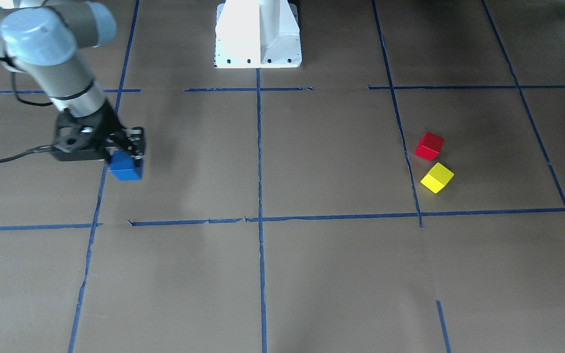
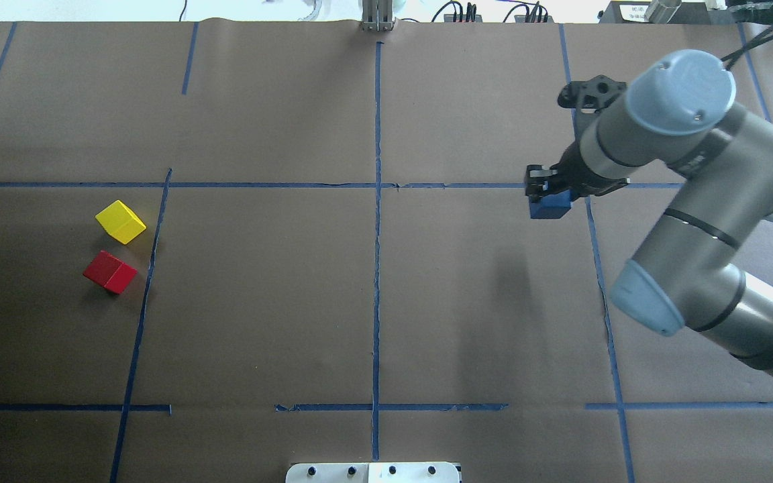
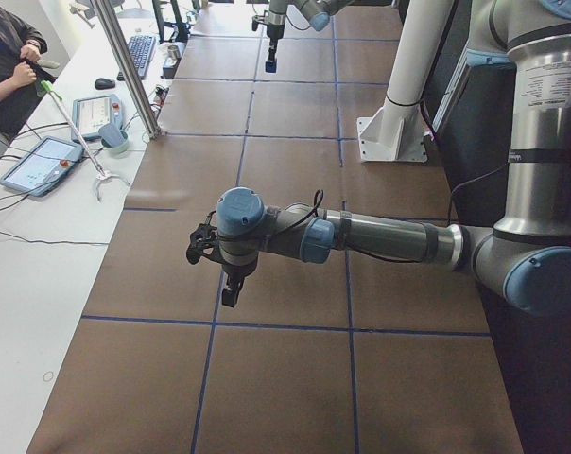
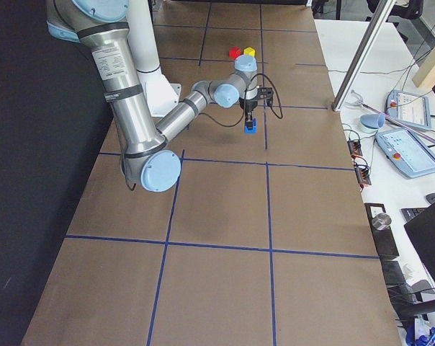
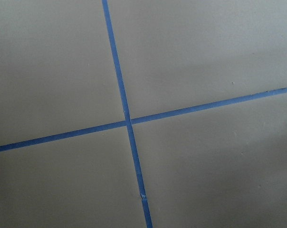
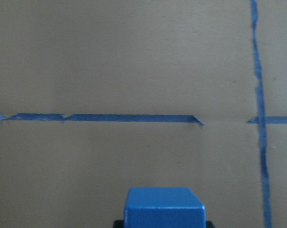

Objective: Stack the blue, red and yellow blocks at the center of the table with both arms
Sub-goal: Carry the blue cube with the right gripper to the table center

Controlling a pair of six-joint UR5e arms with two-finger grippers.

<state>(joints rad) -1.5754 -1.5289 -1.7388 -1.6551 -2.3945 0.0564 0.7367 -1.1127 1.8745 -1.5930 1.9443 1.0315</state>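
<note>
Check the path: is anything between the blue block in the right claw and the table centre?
Nothing visible does. The right claw grips the blue block; the red block and yellow block lie past the centre, on the table's far left side.

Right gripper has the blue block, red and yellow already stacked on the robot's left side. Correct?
Wrong on one point: the red block and yellow block are not stacked. Each sits on the table by itself, side by side, on the robot's left. The right gripper does hold the blue block. The overhead exterior view shows it.
</note>
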